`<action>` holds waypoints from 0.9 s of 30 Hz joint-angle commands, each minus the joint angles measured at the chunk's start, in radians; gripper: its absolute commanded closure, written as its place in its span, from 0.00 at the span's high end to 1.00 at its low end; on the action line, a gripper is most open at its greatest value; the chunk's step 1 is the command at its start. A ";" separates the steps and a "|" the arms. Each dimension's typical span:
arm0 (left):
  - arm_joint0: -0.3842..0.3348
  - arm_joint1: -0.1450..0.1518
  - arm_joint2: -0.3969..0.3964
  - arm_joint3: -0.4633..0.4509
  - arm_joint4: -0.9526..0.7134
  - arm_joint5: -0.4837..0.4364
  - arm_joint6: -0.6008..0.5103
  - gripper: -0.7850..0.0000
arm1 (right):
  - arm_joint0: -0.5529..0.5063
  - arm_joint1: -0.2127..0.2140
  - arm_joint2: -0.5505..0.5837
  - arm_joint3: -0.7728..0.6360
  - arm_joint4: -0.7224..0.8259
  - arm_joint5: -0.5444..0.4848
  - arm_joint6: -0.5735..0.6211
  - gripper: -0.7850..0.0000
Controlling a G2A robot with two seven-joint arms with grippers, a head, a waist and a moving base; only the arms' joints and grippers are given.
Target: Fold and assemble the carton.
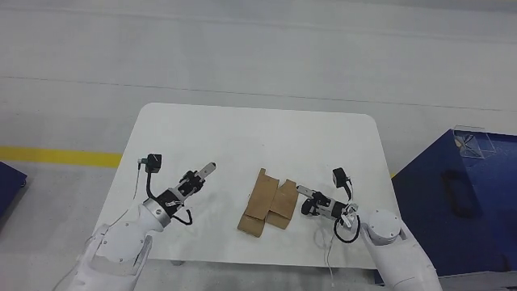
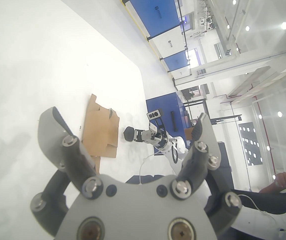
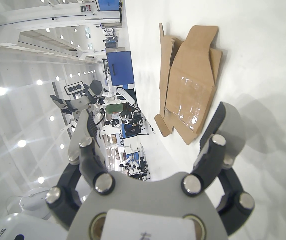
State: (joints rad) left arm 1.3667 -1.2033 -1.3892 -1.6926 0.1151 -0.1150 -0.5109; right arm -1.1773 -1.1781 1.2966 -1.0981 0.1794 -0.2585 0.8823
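Brown cardboard carton (image 1: 268, 202), flat on the tabletop (image 1: 242, 133) with its long axis running near-to-far, lies between two wide-open, empty jaws: right jaws just beside it, left jaws farther off.

White table (image 1: 242, 133), blue cabinet (image 1: 460, 202).

Room to pass around the flat carton (image 1: 269, 203).
My left claw (image 1: 211, 165) hangs at its nine o'clock, my right claw (image 1: 300, 187) close at three; the table (image 1: 242, 129) gives me room toward twelve.
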 commanded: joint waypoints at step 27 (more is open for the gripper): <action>-0.341 -0.076 0.291 0.541 -0.241 -0.205 -0.092 1.00 | -0.032 0.002 -0.031 -0.045 -0.010 0.002 -0.030 1.00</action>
State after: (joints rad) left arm 1.0257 -1.2797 -1.0977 -1.1514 -0.1260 -0.3197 -0.6022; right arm -1.2090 -1.1760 1.2657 -1.1429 0.1691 -0.2561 0.8518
